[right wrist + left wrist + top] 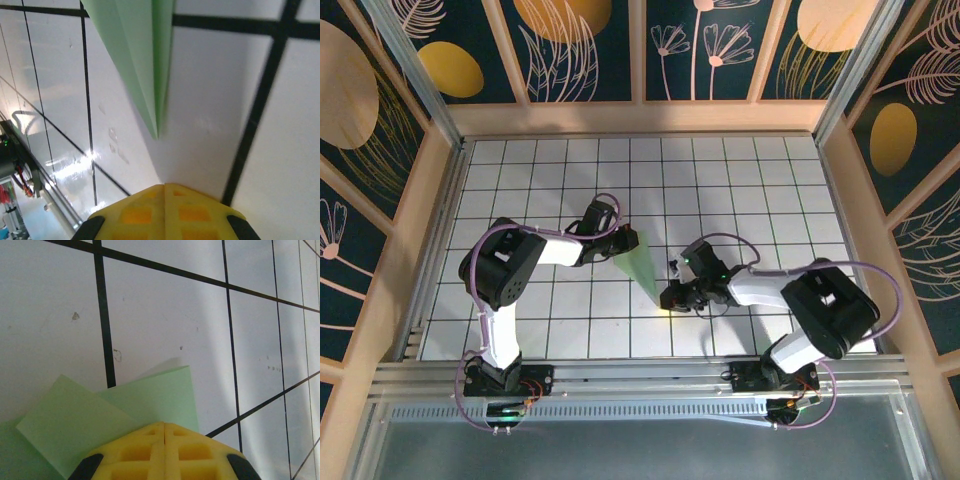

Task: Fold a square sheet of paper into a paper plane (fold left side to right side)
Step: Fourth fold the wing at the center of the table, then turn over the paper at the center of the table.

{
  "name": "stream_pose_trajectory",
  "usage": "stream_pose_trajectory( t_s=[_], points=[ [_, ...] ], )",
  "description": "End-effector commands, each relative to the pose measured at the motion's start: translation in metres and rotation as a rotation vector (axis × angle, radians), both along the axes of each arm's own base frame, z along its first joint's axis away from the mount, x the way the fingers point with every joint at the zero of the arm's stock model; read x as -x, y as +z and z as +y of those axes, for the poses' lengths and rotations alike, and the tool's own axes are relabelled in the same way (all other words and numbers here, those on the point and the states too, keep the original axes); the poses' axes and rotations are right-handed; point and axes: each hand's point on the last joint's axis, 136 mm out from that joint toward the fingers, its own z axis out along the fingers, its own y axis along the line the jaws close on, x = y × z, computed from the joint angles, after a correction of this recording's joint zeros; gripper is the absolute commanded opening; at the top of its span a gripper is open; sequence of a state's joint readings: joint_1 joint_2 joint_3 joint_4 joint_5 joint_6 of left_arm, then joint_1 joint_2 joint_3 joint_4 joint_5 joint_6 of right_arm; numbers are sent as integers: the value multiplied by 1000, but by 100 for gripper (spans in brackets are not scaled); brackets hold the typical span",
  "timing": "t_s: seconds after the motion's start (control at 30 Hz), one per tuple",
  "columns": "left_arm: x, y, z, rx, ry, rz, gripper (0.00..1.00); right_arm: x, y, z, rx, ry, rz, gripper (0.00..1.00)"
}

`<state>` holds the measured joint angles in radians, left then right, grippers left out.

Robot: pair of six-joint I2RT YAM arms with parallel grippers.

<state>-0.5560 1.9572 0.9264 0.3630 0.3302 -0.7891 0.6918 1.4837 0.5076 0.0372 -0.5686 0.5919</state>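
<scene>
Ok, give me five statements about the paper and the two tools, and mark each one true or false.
1. The paper plane is folded into a slim pointed wedge. True.
2. The right tool is wide open. False: its fingers are shut together.
3. The plane's pointed tip faces the right tool, with bare table between them. True.
4. The plane lies against the back wall. False: it lies mid-table, between the two tools.
5. The left tool is shut, at the plane's wide end. True.
</scene>
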Motion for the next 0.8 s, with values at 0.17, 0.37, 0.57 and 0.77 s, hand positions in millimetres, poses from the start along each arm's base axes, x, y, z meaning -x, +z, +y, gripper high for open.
stream_pose_trajectory(
  t_s=[0.17, 0.37, 0.57, 0.77],
  points=[
    [-18, 49, 1, -1, 22, -68, 18, -51, 52, -16, -11, -26, -268, 33],
    [-17, 84, 24, -50, 88, -169, 38, -85, 65, 0, -49, -9, -394, 49],
    [4, 104, 64, -101, 196, -246, 45, -114, 55, 18, -35, 30, -433, 49],
    [25, 100, 87, -143, 233, -257, 48, -135, 40, 40, -56, 74, -400, 48]
  ],
)
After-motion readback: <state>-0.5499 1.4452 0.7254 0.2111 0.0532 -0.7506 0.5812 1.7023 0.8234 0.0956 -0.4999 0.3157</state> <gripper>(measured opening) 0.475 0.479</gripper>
